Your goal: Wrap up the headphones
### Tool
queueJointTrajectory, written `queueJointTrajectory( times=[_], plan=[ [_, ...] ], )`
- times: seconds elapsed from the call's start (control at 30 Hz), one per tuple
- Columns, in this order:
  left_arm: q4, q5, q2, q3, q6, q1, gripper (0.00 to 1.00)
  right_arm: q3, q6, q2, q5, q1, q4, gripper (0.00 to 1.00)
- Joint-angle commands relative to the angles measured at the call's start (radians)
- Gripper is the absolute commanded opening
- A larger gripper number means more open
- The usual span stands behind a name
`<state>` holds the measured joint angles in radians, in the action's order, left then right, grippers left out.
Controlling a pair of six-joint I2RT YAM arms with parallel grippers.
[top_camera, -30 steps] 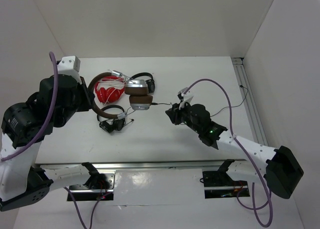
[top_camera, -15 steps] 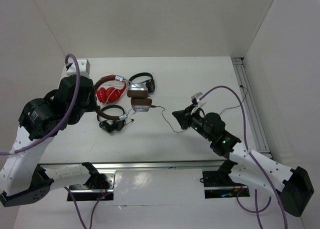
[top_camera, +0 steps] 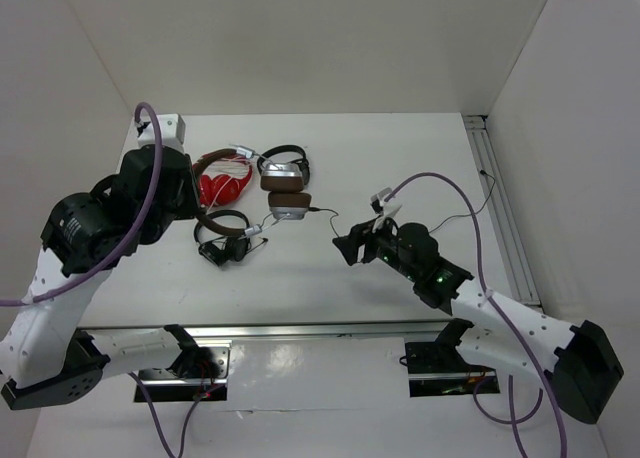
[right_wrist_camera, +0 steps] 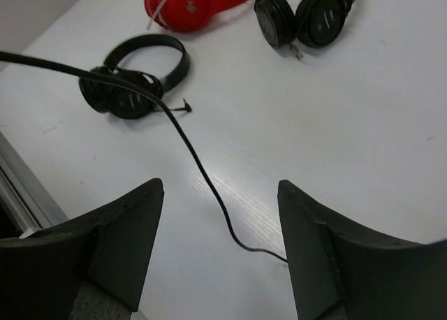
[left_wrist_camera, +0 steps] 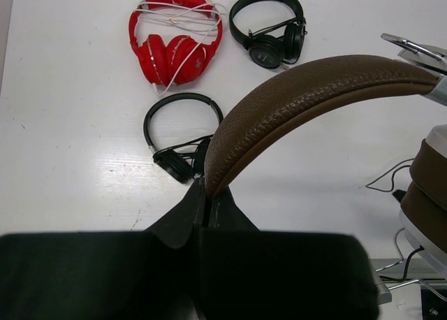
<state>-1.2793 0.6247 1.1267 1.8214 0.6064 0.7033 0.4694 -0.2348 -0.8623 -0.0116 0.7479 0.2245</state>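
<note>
Opened up since a moment ago, the right claw (right_wrist_camera: 220,188) stands wide over the thin, floppy cable (right_wrist_camera: 183,142), which looks best pinched gently, while the left claw (left_wrist_camera: 204,207) squeezes the stiff brown band (left_wrist_camera: 307,96) of the headphones (top_camera: 285,193) at the left side of the table (top_camera: 400,158).

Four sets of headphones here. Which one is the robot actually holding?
The brown-and-silver headphones: the left gripper pinches their brown headband. The red pair, the far black pair and the near black pair lie free on the table.
</note>
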Motion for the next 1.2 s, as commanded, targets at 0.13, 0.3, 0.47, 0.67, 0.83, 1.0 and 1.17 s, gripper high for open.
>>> queueJointTrajectory(
  times=[0.13,0.3,0.47,0.67,0.83,1.0,1.17],
  plan=[
    [0.075,-0.023,-0.005,0.067,0.029,-0.004,0.00,0.040,0.032,-0.200,0.028,-0.002,0.116,0.64],
    [0.075,-0.014,-0.005,0.043,0.029,-0.004,0.00,0.051,0.023,-0.236,0.039,0.007,0.136,0.00],
    [0.152,0.082,-0.019,-0.078,-0.038,-0.004,0.00,0.040,-0.006,-0.062,-0.132,0.063,0.014,0.00],
    [0.420,0.005,-0.106,-0.339,-0.229,-0.004,0.00,0.113,-0.024,0.161,-0.338,0.134,-0.291,0.00],
    [0.479,-0.115,-0.053,-0.431,-0.342,0.037,0.00,0.238,-0.072,0.194,-0.372,0.143,-0.445,0.00],
    [0.437,-0.292,0.076,-0.422,-0.425,0.215,0.00,0.392,-0.006,0.137,-0.272,0.143,-0.569,0.00],
    [0.428,-0.404,0.148,-0.422,-0.497,0.390,0.00,0.486,0.044,0.094,-0.272,0.153,-0.642,0.00]
  ],
)
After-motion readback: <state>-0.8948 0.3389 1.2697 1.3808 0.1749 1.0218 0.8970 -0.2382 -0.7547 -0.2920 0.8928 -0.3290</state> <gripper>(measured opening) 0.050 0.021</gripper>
